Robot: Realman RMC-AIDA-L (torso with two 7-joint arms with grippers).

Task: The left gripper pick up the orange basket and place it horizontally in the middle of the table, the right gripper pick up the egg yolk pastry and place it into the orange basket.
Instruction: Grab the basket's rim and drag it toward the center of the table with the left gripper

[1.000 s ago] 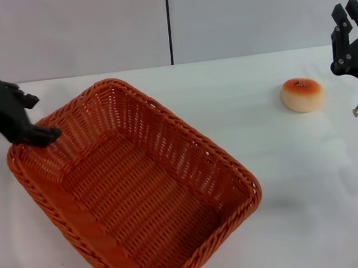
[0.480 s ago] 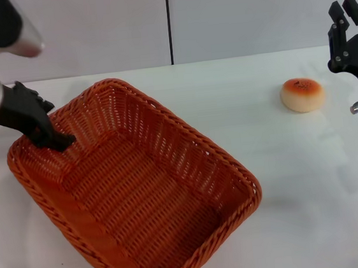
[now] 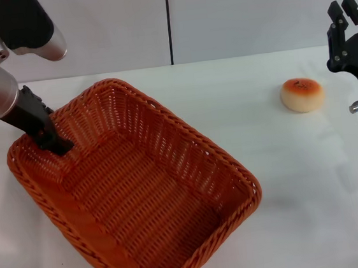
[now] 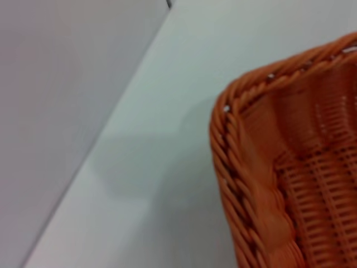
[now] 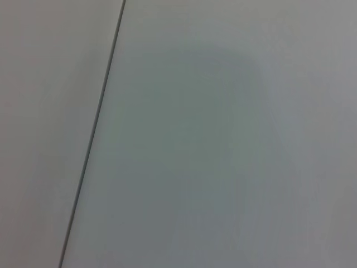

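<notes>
The orange basket (image 3: pixel 140 195) lies skewed on the white table (image 3: pixel 286 180), taking up the left and middle. My left gripper (image 3: pixel 57 145) reaches down at the basket's far left corner, its black tip just inside the rim and against the wall. The left wrist view shows only that braided corner of the basket (image 4: pixel 237 173), bare table (image 4: pixel 162 139) and the pale wall. The egg yolk pastry (image 3: pixel 301 94) sits alone on the table at the right. My right gripper (image 3: pixel 344 15) hangs mostly shut above the table's right edge, to the right of the pastry and apart from it.
A pale wall with a dark vertical seam (image 3: pixel 168 23) runs behind the table. The right wrist view holds only a grey surface (image 5: pixel 223 145) and a thin dark line (image 5: pixel 95 128).
My left arm has swung in from the left edge, carrying its gripper to the right and down inside the basket's far left corner. The basket, the pastry and the right gripper have hardly moved.
</notes>
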